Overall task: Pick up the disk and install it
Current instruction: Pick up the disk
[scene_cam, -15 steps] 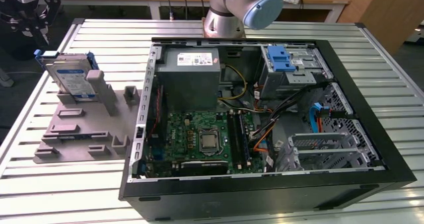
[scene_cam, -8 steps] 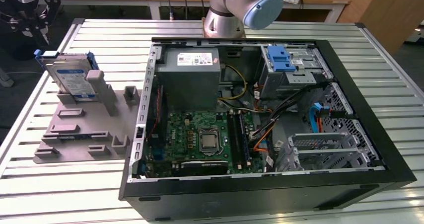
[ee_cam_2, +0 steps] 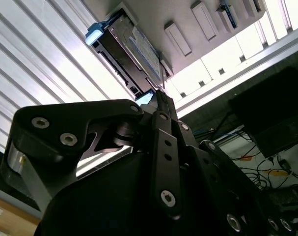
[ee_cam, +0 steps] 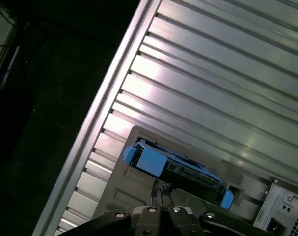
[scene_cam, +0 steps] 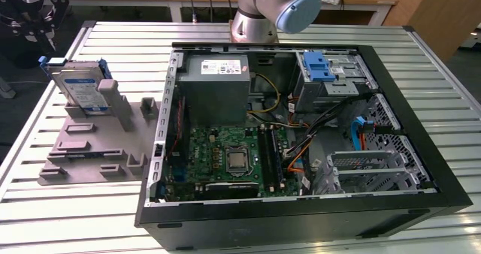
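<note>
Blue-framed disk [scene_cam: 80, 88] sits upright in grey holder [scene_cam: 83, 152], ungripped. Your claw [ee_cam: 161, 190] is pinched closed nearby. Approach step, prob.; grasping needs fingers parted.

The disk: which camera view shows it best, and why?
The exterior view: the disk stands upright in the grey holder at the exterior view's left, labelled face and blue frame plainly visible. The second wrist view shows it slanted; the first wrist view shows mainly its blue-framed edge.

disk [scene_cam: 80, 88] upright on fixture [scene_cam: 90, 152] | computer case [scene_cam: 301, 223] at exterior view's right
</note>
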Robot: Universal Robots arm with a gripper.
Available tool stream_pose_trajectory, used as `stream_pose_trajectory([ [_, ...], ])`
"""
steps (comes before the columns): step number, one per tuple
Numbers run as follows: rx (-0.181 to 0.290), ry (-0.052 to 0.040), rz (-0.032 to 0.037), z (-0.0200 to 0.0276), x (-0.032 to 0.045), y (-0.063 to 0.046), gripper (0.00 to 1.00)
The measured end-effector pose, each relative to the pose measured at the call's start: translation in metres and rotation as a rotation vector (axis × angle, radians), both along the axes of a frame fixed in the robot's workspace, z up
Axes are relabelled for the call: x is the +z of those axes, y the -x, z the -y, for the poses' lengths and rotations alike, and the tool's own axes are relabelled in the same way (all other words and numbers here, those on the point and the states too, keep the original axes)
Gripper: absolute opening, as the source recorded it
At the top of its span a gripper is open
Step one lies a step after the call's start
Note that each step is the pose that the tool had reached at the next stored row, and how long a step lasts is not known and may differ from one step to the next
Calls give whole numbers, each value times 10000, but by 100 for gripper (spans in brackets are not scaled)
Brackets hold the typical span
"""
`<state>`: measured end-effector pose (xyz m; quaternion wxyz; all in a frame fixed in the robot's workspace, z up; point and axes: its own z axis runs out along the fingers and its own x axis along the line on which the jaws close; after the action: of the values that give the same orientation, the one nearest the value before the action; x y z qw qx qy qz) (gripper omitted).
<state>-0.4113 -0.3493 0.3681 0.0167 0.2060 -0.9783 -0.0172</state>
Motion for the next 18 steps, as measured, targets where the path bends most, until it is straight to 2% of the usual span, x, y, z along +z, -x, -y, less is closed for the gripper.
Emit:
stream_pose_trajectory([
  [4,172,0,0,0,0,0,11],
  [18,286,0,0,0,0,0,11],
])
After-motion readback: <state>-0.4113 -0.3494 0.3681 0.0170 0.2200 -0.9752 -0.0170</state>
